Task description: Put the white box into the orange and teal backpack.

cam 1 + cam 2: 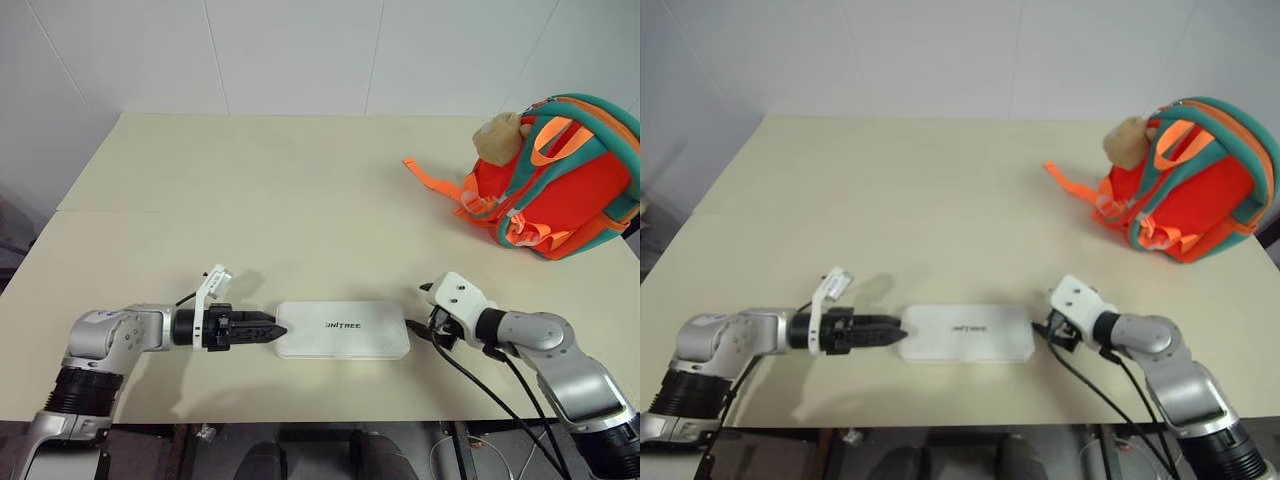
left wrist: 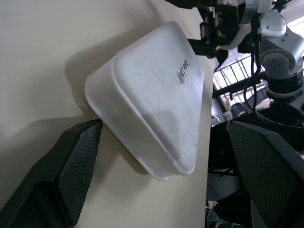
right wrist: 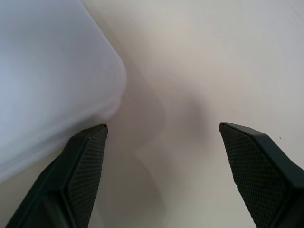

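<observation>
Near the front edge of the cream table (image 1: 250, 190): flat white rectangular box (image 1: 343, 329) with rounded corners and small dark lettering on its lid, lying flat, long axis running left to right between the two arms.

Handling, as judged: a rigid moulded shell, smooth and probably slick under rubber pads; likely light for its bulk. Too wide to pinch across the lid; the short ends look like the sensible holds, one arm at each, squeezing inward.

Left gripper (image 1: 262, 329): fingers spread wide, tips at the box's left end; in the left wrist view one finger (image 2: 76, 161) sits against the box's corner, the other stands clear. Nothing gripped.

Right gripper (image 1: 1052, 331): fingers spread wide at the box's right end; one finger (image 3: 85, 156) lies just beside the rounded corner, contact uncertain. Nothing held.

Orange and teal child's backpack (image 1: 560, 180): far right of table, well apart from the box.
</observation>
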Robot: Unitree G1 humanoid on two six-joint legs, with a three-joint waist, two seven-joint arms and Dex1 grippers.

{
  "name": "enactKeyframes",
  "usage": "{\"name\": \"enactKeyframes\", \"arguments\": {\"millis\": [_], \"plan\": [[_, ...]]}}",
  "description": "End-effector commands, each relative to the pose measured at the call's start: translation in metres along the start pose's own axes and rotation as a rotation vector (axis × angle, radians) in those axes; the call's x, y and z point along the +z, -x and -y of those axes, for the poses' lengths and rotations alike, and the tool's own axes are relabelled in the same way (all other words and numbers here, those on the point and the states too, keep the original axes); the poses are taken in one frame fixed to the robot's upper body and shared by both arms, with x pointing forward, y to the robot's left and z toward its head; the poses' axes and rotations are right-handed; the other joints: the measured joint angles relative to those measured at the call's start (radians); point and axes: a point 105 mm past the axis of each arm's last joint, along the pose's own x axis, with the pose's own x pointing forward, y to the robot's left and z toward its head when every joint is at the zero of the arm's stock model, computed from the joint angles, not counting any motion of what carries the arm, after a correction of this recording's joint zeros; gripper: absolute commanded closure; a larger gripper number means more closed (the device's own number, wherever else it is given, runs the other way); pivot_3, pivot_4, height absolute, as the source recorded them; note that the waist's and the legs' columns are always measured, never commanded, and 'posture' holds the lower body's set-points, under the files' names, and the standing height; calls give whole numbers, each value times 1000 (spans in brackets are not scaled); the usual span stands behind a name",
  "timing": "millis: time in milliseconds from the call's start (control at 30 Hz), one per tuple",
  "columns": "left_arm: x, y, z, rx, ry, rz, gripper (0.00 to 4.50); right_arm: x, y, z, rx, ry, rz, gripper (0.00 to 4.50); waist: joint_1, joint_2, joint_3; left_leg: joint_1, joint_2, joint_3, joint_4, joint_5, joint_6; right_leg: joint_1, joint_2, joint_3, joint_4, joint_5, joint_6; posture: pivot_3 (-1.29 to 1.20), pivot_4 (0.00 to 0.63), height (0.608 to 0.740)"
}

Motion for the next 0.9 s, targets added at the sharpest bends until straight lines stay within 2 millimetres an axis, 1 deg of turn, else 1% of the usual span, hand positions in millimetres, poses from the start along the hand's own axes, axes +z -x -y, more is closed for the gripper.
{"name": "enactKeyframes", "arguments": {"millis": [33,200,433,500,633,700,900], "plan": [[1,-9,10,-59,-20,-19,19,7,-9,-15,49,12,32,0,0,0,0,0,0,0,0,0,0,0,0,0,0,0,0,0,150,740],[-3,-15,9,-61,-13,-52,19,11,-13,-18,53,13,47,0,0,-1,0,3,0,0,0,0,0,3,0,0,1,0,0,0,150,740],[-3,-20,8,-67,-1,-51,19,13,-14,-20,57,17,56,0,0,-1,0,5,0,0,-1,0,0,3,0,1,1,-1,-1,0,150,740],[1,-23,8,-73,8,-28,19,13,-15,-21,59,17,58,0,1,-1,0,5,0,0,-1,0,0,3,0,1,1,-1,-1,0,150,740],[22,-23,7,-92,69,89,19,13,-14,-20,57,17,59,0,1,-1,-1,5,0,0,0,0,0,4,0,1,1,-1,-1,0,150,740],[28,-23,7,-98,94,126,19,12,-13,-20,55,18,55,0,1,-1,-1,5,0,0,0,0,0,4,1,1,2,-1,-1,0,150,740],[28,-18,5,-98,129,150,19,10,-11,-18,47,17,49,0,1,-1,-1,5,1,0,-1,0,0,3,2,1,2,-1,-1,0,150,740]]}}
